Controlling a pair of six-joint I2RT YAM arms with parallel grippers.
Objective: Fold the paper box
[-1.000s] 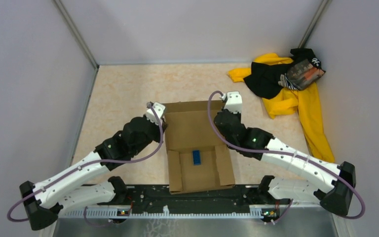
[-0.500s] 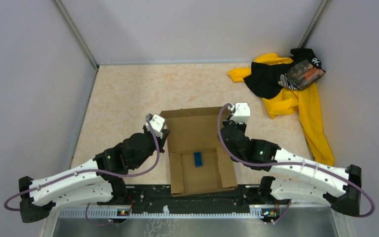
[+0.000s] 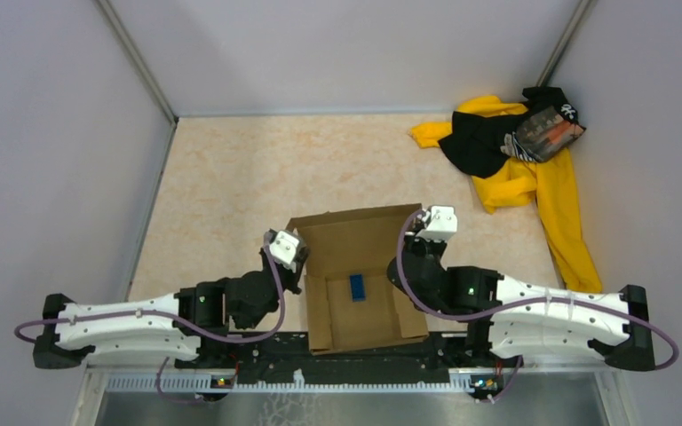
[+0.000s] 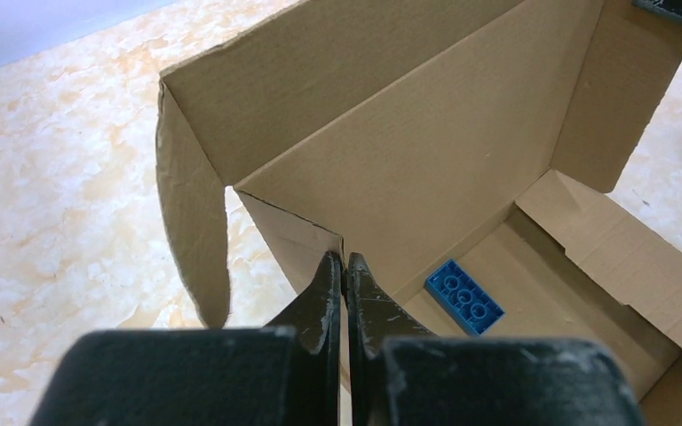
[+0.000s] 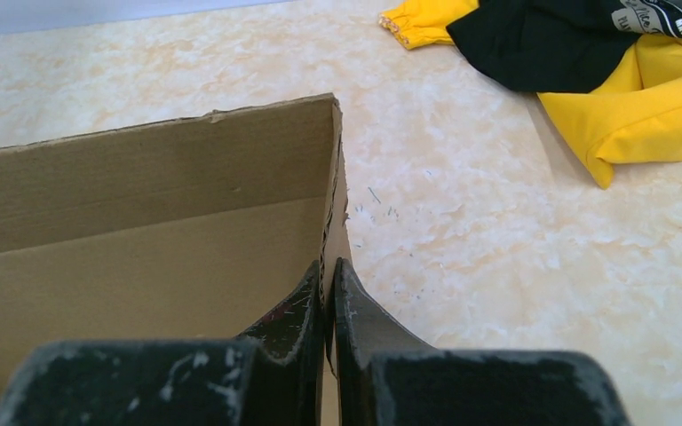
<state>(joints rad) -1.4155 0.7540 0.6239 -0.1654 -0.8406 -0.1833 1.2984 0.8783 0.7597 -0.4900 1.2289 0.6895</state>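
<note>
Paper box [image 3: 360, 257] at near-middle of beige marbled tabletop [image 3: 231, 177], back panel raised | left gripper [image 4: 344, 260] clamped on its left edge | right gripper [image 5: 329, 266] clamped on right edge | grey walls [image 3: 364, 53] around | cloth pile [image 3: 515, 151] far-right corner

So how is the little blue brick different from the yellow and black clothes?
The blue toy brick is tiny, with straight edges; the yellow and black clothes are a big crumpled heap.
The brick lies inside the cardboard box; the clothes lie out on the table, in the far right corner.
The brick is one colour; the clothes are two.
Both are loose things that no arm is touching.
</note>
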